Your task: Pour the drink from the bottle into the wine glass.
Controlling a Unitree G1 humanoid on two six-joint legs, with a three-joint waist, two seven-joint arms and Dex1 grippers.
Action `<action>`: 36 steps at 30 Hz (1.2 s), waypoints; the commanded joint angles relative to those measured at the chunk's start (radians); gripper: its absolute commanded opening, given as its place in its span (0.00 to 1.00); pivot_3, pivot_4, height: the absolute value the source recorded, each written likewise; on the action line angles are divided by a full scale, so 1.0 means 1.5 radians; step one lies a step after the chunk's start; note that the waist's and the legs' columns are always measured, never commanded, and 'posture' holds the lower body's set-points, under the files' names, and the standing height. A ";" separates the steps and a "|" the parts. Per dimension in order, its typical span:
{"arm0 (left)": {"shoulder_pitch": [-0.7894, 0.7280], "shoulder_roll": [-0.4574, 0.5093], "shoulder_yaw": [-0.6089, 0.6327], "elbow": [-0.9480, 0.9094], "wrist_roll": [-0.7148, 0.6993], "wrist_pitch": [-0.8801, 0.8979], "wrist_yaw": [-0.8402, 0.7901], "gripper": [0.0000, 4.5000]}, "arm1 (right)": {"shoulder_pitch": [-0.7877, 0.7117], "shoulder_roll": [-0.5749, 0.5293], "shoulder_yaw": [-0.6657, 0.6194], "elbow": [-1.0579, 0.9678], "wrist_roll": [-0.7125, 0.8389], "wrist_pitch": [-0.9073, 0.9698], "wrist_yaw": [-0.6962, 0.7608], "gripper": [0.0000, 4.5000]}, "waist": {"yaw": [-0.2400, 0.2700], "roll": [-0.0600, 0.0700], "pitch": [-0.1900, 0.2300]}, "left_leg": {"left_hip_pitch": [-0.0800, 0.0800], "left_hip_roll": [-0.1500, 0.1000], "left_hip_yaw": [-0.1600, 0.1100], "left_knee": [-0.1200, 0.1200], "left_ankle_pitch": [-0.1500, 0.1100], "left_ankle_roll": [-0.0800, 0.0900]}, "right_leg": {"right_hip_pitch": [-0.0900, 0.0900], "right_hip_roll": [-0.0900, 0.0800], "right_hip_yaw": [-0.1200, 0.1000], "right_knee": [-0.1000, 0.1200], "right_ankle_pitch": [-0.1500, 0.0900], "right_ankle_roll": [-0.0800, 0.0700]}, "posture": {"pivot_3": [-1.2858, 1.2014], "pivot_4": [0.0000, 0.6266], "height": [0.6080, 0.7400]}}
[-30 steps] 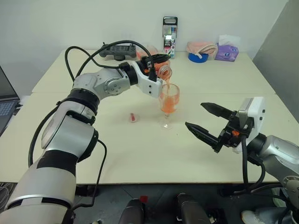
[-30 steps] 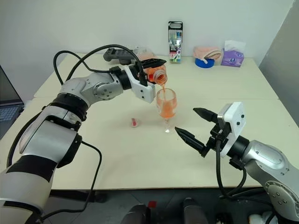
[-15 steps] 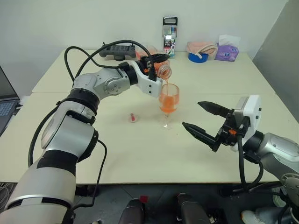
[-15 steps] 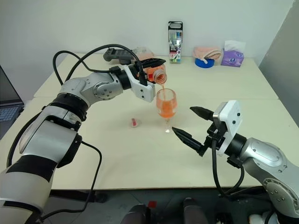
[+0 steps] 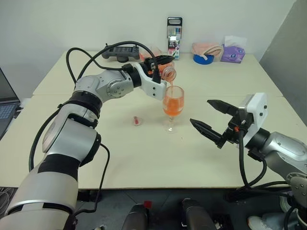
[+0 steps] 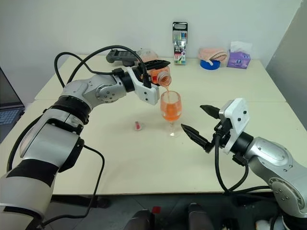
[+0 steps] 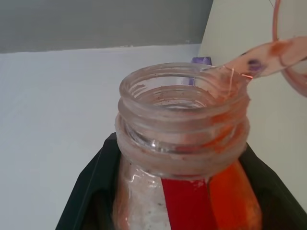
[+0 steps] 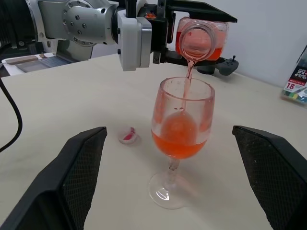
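My left gripper (image 5: 162, 67) is shut on the bottle (image 5: 168, 73), a clear plastic one with a red label strip (image 7: 184, 203), held tipped over with its open mouth above the wine glass (image 5: 173, 103). A thin stream of the orange drink (image 8: 188, 79) runs from the bottle's mouth into the bowl, which is roughly half full. The glass stands upright on the table. My right gripper (image 5: 200, 111) hangs open to the right of the glass, fingers (image 8: 81, 163) pointing toward it and well apart from it. The bottle's cap (image 5: 137, 120) lies on the table left of the glass.
Along the cream table's (image 5: 144, 158) far edge stand a tall marker pack (image 5: 174, 37), a black controller (image 5: 120, 50), a pink cloth (image 5: 207, 48), a blue ring (image 5: 203, 58) and a purple tissue pack (image 5: 232, 52). A laptop (image 5: 5, 108) sits at the far left.
The drink in the glass stands a little higher. My right wrist has turned slightly. The left arm and bottle have held still.
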 commanded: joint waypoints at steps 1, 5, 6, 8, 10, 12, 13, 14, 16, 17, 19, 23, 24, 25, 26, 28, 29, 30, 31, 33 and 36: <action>-0.014 -0.004 0.045 0.009 -0.073 -0.006 -0.041 0.48 | -0.019 0.000 -0.003 -0.004 -0.010 -0.007 -0.001 1.00 | 0.000 0.000 0.000 | 0.000 0.000 0.000 0.000 0.000 0.000 | 0.000 0.000 0.000 0.000 0.000 0.000 | 0.52 0.24 1.00; 0.002 -0.033 0.123 0.017 -0.224 0.005 -0.183 0.48 | -0.040 0.000 -0.001 0.003 -0.011 -0.004 0.003 1.00 | 0.000 0.000 0.000 | 0.000 0.000 0.000 0.000 0.000 0.000 | 0.000 0.000 0.000 0.000 0.000 0.000 | 0.52 0.24 1.00; 0.007 -0.037 0.139 0.015 -0.254 0.013 -0.219 0.48 | -0.046 0.000 -0.001 0.006 -0.010 -0.001 0.002 1.00 | 0.000 0.000 0.000 | 0.000 0.000 0.000 0.000 0.000 0.000 | 0.000 0.000 0.000 0.000 0.000 0.000 | 0.52 0.24 1.00; 0.022 -0.045 0.177 0.007 -0.326 0.039 -0.301 0.48 | -0.065 0.000 -0.001 0.013 -0.005 0.005 0.000 1.00 | -0.001 0.000 0.000 | 0.000 0.000 0.000 0.000 0.000 0.000 | 0.000 0.000 0.000 0.000 0.000 0.000 | 0.52 0.24 1.00; 0.041 -0.055 0.220 -0.014 -0.408 0.070 -0.389 0.48 | -0.089 0.000 0.000 0.024 -0.004 0.007 0.002 1.00 | -0.004 0.000 0.000 | 0.001 0.000 0.000 0.000 0.000 0.000 | 0.000 0.000 0.000 0.001 0.000 -0.001 | 0.52 0.24 1.00; 0.059 -0.063 0.254 -0.042 -0.474 0.107 -0.462 0.48 | -0.113 -0.001 0.004 0.039 -0.010 0.008 0.010 1.00 | -0.004 0.000 0.000 | 0.001 0.000 0.000 0.000 0.000 0.000 | 0.000 0.000 0.000 0.002 0.001 -0.003 | 0.52 0.24 1.00; 0.067 -0.065 0.267 -0.057 -0.499 0.129 -0.490 0.48 | -0.127 -0.001 0.008 0.050 -0.015 0.007 0.015 1.00 | -0.004 0.000 0.000 | 0.001 0.000 0.000 0.000 0.000 0.000 | 0.000 0.000 0.000 0.002 0.001 -0.003 | 0.52 0.24 1.00; 0.075 -0.064 0.282 -0.071 -0.523 0.163 -0.512 0.48 | -0.144 -0.001 0.013 0.063 -0.021 0.007 0.018 1.00 | -0.004 0.000 0.000 | 0.001 0.000 0.000 0.000 0.000 0.000 | 0.000 0.000 0.000 0.002 0.001 -0.003 | 0.52 0.24 1.00; 0.088 -0.059 0.317 -0.098 -0.568 0.239 -0.534 0.48 | -0.181 0.000 0.027 0.092 -0.036 0.010 0.023 1.00 | -0.004 0.000 0.000 | 0.001 0.000 0.000 0.000 0.000 0.000 | 0.000 0.000 0.000 0.002 0.002 -0.003 | 0.52 0.24 1.00; 0.094 -0.055 0.335 -0.109 -0.586 0.279 -0.533 0.48 | -0.203 0.001 0.036 0.109 -0.041 0.017 0.023 1.00 | -0.005 0.000 0.000 | 0.000 0.000 0.000 0.000 0.000 0.000 | 0.000 0.000 0.000 0.002 0.002 -0.003 | 0.52 0.24 1.00; 0.111 -0.038 0.369 -0.134 -0.610 0.363 -0.512 0.48 | -0.248 0.007 0.050 0.142 -0.040 0.043 0.018 1.00 | -0.006 0.000 0.000 | 0.001 0.000 0.000 0.000 0.000 0.000 | 0.000 0.000 0.000 0.002 0.002 -0.003 | 0.52 0.24 1.00; 0.156 0.005 0.419 -0.188 -0.623 0.507 -0.444 0.48 | -0.317 0.000 0.081 0.143 -0.031 0.076 0.053 1.00 | -0.009 0.000 0.000 | 0.001 0.001 -0.001 0.000 0.000 0.000 | 0.000 0.000 -0.001 0.002 0.002 -0.003 | 0.52 0.24 1.00; 0.173 0.021 0.436 -0.201 -0.628 0.557 -0.416 0.48 | -0.337 -0.007 0.096 0.140 -0.028 0.089 0.068 1.00 | -0.014 0.001 0.000 | 0.001 0.001 -0.001 0.000 0.000 0.000 | -0.001 0.000 0.000 0.003 0.002 -0.003 | 0.52 0.24 1.00; 0.203 0.036 0.453 -0.225 -0.633 0.594 -0.396 0.48 | -0.361 -0.018 0.125 0.141 -0.047 0.098 0.085 1.00 | -0.017 0.001 0.000 | 0.001 0.001 -0.001 0.000 0.000 0.000 | -0.002 0.000 0.000 0.003 0.002 -0.003 | 0.52 0.24 1.00; 0.232 0.043 0.471 -0.249 -0.646 0.628 -0.387 0.48 | -0.381 -0.018 0.147 0.149 -0.062 0.106 0.091 1.00 | -0.020 0.001 0.000 | 0.001 0.001 -0.001 0.000 0.000 0.000 | -0.002 0.000 -0.001 0.003 0.002 -0.003 | 0.52 0.24 1.00; 0.289 0.054 0.494 -0.291 -0.651 0.671 -0.357 0.48 | -0.420 0.001 0.178 0.171 -0.081 0.116 0.091 1.00 | -0.021 0.001 0.000 | 0.001 0.001 -0.001 0.000 0.000 0.000 | -0.001 0.000 -0.001 0.003 0.002 -0.003 | 0.52 0.24 1.00; 0.313 0.055 0.500 -0.312 -0.650 0.685 -0.344 0.48 | -0.434 0.011 0.188 0.180 -0.086 0.114 0.098 1.00 | -0.020 0.001 0.000 | 0.001 0.001 -0.002 0.000 0.000 0.000 | -0.001 0.000 -0.001 0.003 0.002 -0.003 | 0.52 0.24 1.00; 0.333 0.055 0.506 -0.331 -0.650 0.697 -0.332 0.48 | -0.446 0.020 0.196 0.188 -0.092 0.111 0.106 1.00 | -0.018 0.001 0.000 | 0.001 0.001 -0.002 0.000 0.000 0.000 | -0.001 0.001 -0.001 0.003 0.002 -0.003 | 0.52 0.24 1.00; 0.352 0.051 0.512 -0.350 -0.654 0.706 -0.323 0.48 | -0.457 0.031 0.205 0.201 -0.102 0.106 0.112 1.00 | -0.016 0.001 0.000 | 0.001 0.001 -0.002 0.000 0.000 0.000 | -0.001 0.000 -0.001 0.003 0.002 -0.004 | 0.52 0.24 1.00; 0.383 0.039 0.522 -0.376 -0.666 0.714 -0.314 0.48 | -0.477 0.055 0.222 0.230 -0.125 0.096 0.119 1.00 | -0.007 0.001 0.000 | 0.000 0.001 -0.003 0.001 0.000 0.000 | -0.002 0.000 -0.002 0.003 0.002 -0.004 | 0.52 0.24 1.00; 0.421 0.019 0.534 -0.394 -0.675 0.709 -0.300 0.48 | -0.495 0.079 0.252 0.261 -0.163 0.075 0.139 1.00 | 0.002 0.001 0.000 | -0.001 0.000 -0.002 0.001 0.000 0.000 | -0.002 -0.001 -0.002 0.003 0.002 -0.004 | 0.52 0.24 1.00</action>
